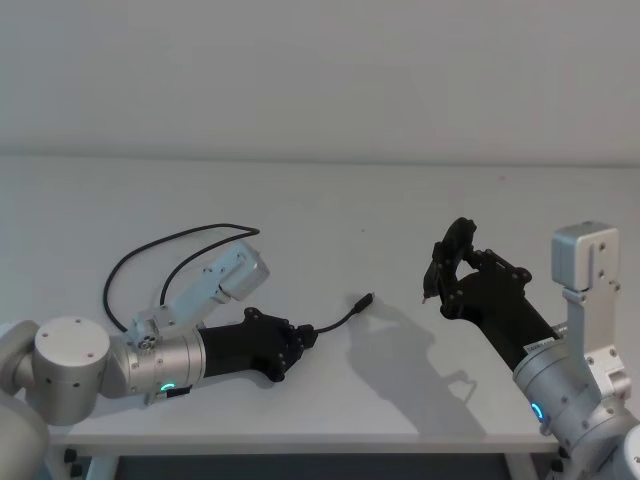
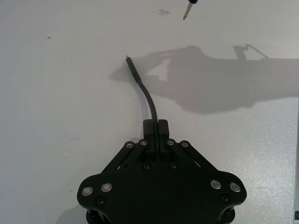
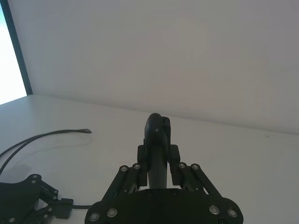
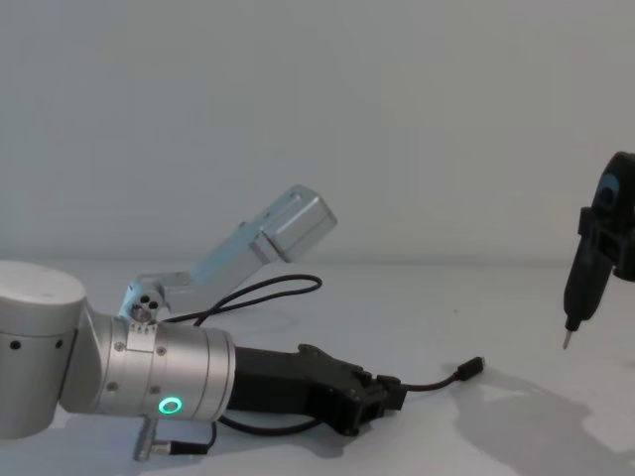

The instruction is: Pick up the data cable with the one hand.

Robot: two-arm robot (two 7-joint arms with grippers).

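Gripping the data cable (image 2: 132, 70) just behind one end, near the table's (image 1: 300, 200) front edge.
Left gripper (image 1: 308, 336): jaws pinched narrow on it; right gripper (image 3: 158, 154) clamps a dark pointed tool (image 4: 585, 278).

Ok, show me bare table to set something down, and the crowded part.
Free: the far table strip along the wall, and the gap between the data cable plug and the right gripper holding its pointed tool. Crowded: the left, where the left gripper clamps the cable and its loop lies behind.

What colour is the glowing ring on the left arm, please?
Green; the glowing ring shows best in the chest view.
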